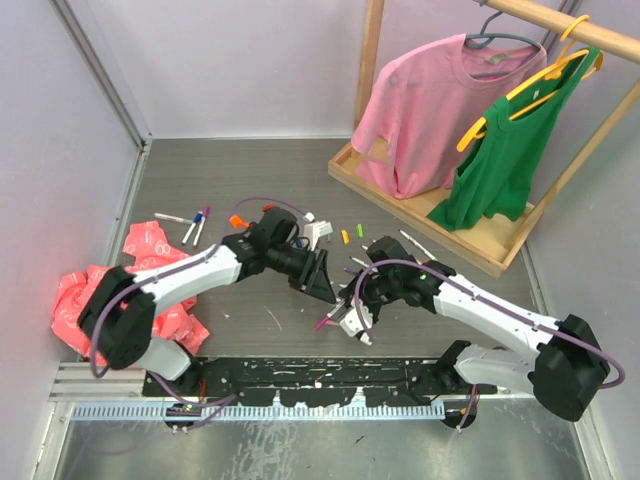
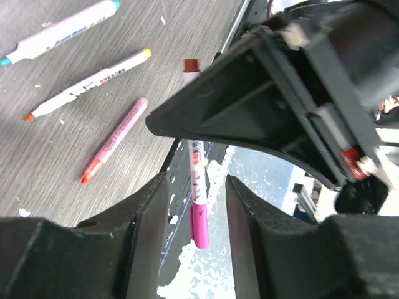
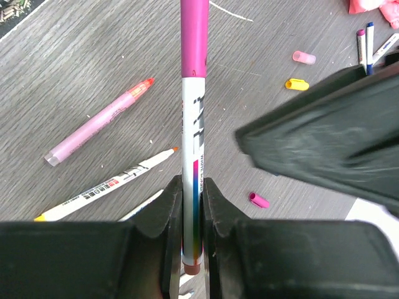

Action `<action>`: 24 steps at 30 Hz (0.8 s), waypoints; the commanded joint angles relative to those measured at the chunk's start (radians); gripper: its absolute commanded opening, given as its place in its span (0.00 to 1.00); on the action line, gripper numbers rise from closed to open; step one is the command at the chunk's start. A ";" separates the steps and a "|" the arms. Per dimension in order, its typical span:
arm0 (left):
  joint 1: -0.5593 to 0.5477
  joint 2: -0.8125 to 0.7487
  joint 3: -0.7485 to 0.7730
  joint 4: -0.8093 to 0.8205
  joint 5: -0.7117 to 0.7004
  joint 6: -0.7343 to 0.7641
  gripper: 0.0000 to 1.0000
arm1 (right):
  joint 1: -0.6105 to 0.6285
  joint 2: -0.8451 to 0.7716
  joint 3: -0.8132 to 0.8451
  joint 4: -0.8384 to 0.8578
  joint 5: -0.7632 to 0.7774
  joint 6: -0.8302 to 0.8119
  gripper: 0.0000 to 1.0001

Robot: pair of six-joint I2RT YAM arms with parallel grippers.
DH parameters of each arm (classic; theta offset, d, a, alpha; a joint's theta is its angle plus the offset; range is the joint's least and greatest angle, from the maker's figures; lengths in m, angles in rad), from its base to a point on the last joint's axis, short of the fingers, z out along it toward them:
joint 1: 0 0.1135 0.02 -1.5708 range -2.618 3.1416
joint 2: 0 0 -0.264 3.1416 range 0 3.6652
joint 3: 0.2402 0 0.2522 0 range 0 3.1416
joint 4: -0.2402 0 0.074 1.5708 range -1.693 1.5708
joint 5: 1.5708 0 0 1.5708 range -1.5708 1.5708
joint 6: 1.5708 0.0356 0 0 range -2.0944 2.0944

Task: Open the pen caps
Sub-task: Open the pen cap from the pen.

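My right gripper is shut on the lower barrel of a white pen. A magenta pen cap sits on the pen's far end, held above the table. My left gripper is open. That same cap shows through the gap between its fingers, touching neither. In the right wrist view the left gripper's black finger stands just right of the pen. Loose pen caps lie on the table: pink, yellow and magenta.
Uncapped pens lie under the grippers: a pink one and a white one with an orange tip. More pens lie at the left by crumpled pink bags. A wooden clothes rack with shirts stands back right.
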 commanded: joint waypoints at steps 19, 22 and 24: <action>0.013 -0.842 -0.643 0.943 -0.686 -0.332 0.98 | -0.088 -0.023 0.197 -0.062 -0.151 0.591 0.01; 0.013 -0.917 -0.688 0.941 -0.768 -0.379 0.98 | -0.119 -0.005 0.230 -0.031 -0.167 0.744 0.01; 0.013 -0.946 -0.706 0.936 -0.803 -0.415 0.98 | -0.137 0.015 0.251 -0.007 -0.179 0.838 0.01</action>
